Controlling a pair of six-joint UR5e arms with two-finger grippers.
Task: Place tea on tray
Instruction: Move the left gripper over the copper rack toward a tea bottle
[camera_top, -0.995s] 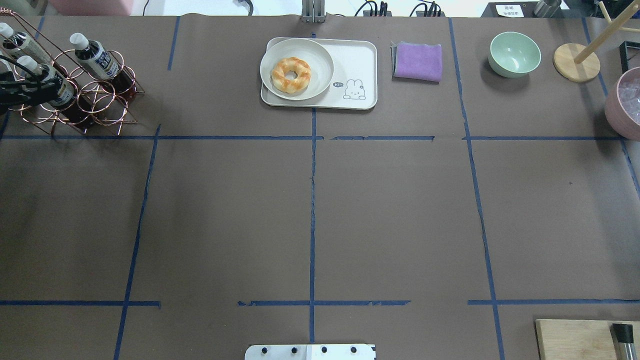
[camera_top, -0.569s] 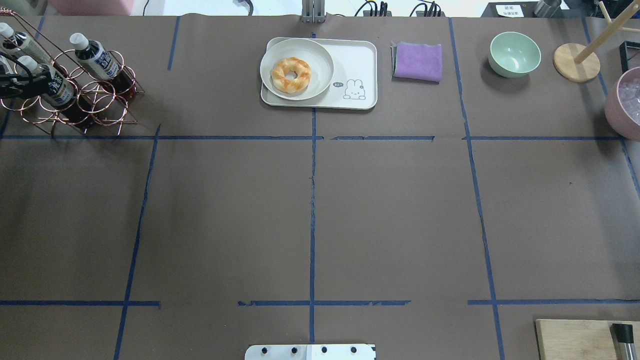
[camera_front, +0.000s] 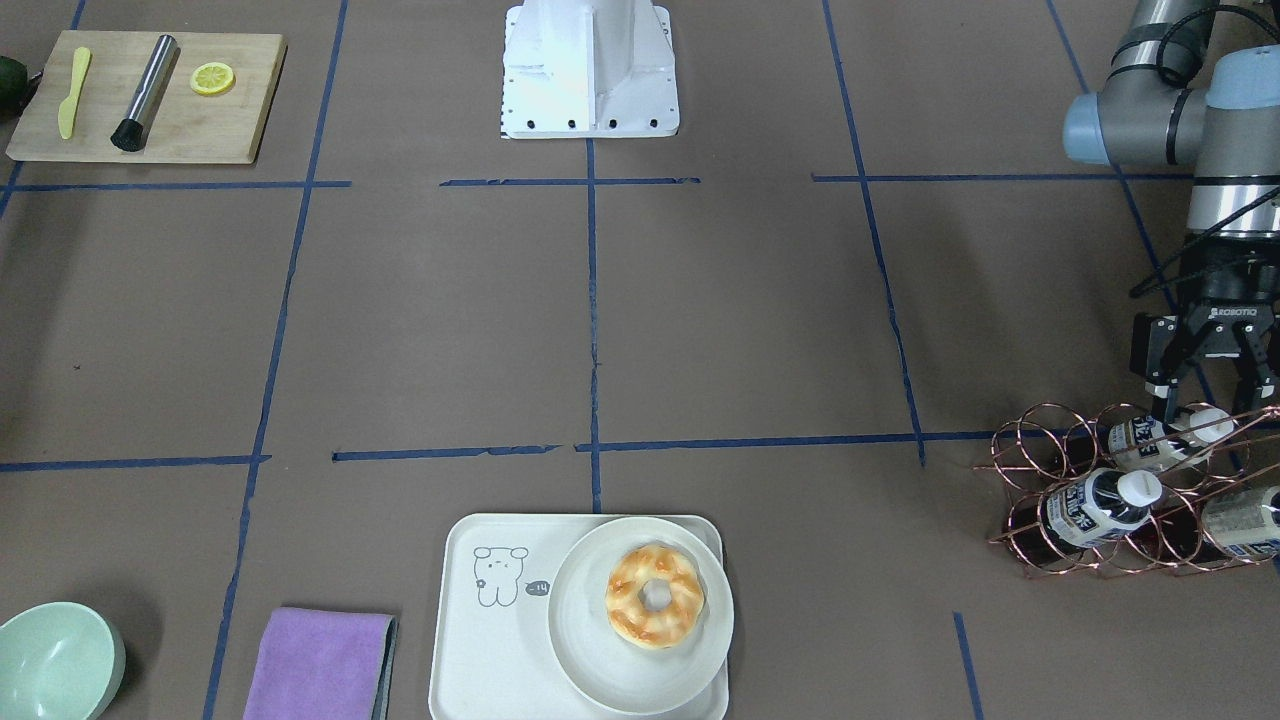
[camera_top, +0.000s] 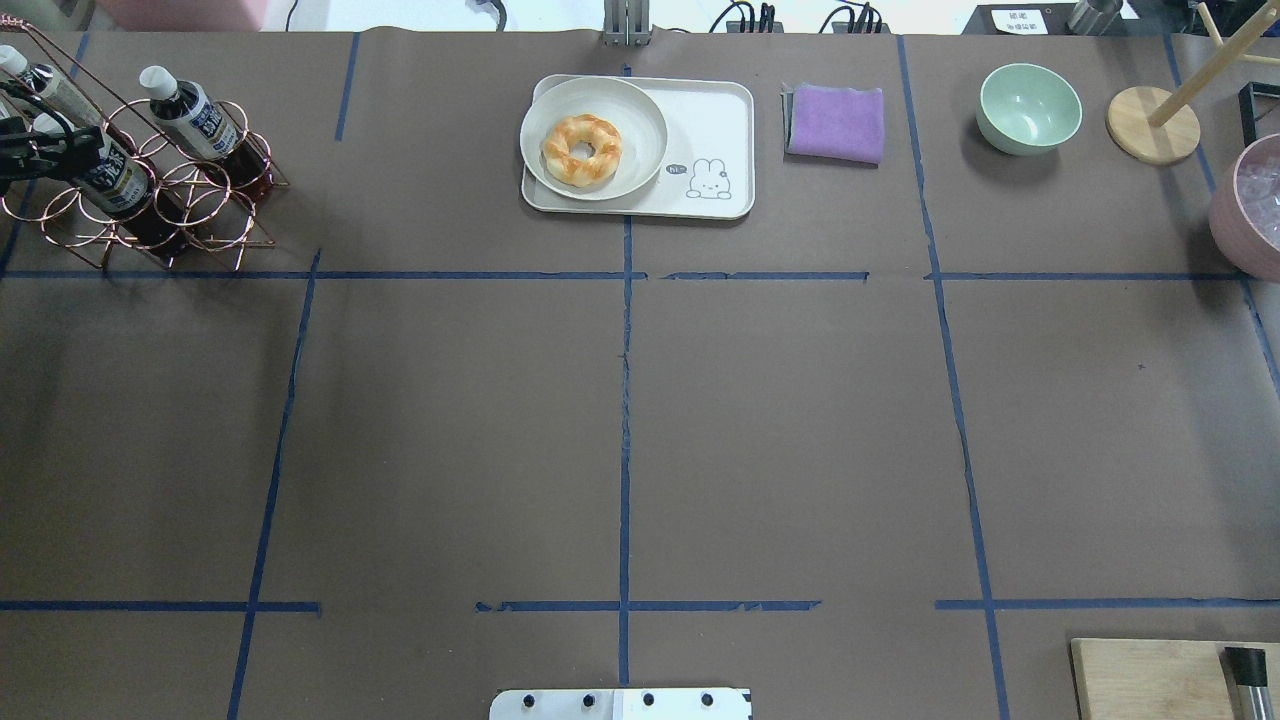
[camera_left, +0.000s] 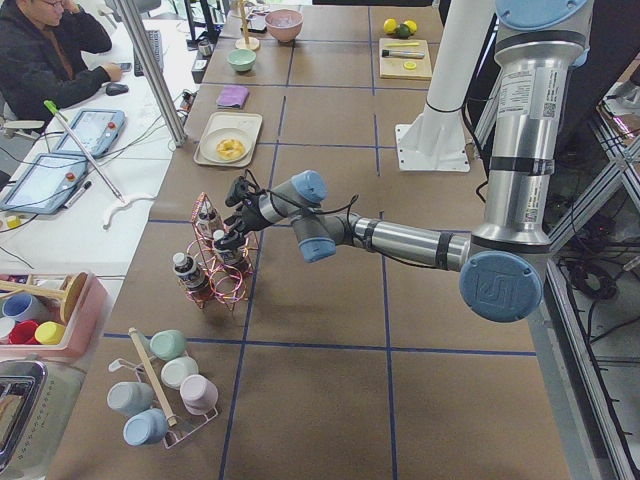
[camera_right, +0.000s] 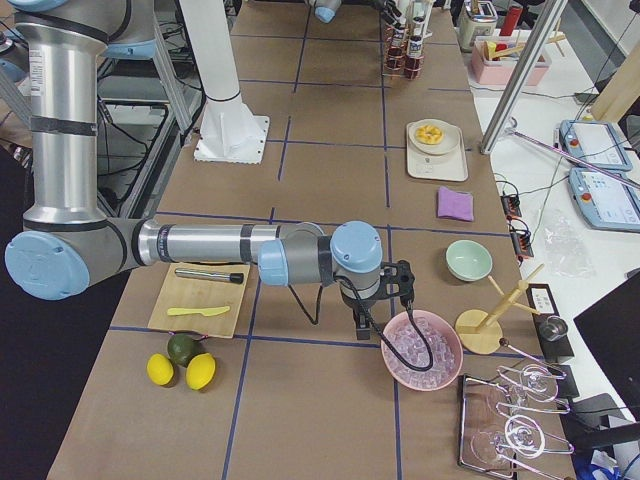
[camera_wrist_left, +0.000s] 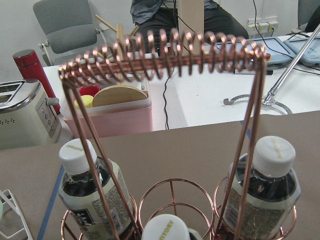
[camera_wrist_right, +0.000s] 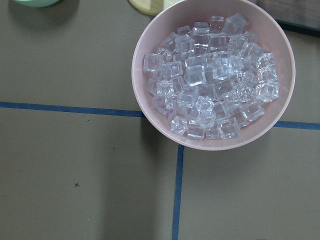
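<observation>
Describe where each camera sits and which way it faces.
Front: across the table, facing the base; left claw at the rack.
Overhead: behind the base, looking down; left claw at left edge.
Left side: table's end; left arm reaches the rack.
Right side: other end; right arm near the ice bowl.
Left wrist: faces rack and tea; no claw shows.
Right wrist: looks down on ice bowl.
Front and overhead share the tray.

Three tea bottles (camera_front: 1095, 505) in one copper wire rack (camera_wrist_left: 165, 52), one tray (camera_front: 480, 655), one round plate (camera_front: 590, 645), one doughnut (camera_front: 655, 595), one purple cloth (camera_front: 320, 665), one green bowl (camera_front: 55, 665), one pink bowl of ice (camera_wrist_right: 138, 75), two lemons (camera_right: 201, 371), perhaps one lime (camera_right: 181, 348)
</observation>
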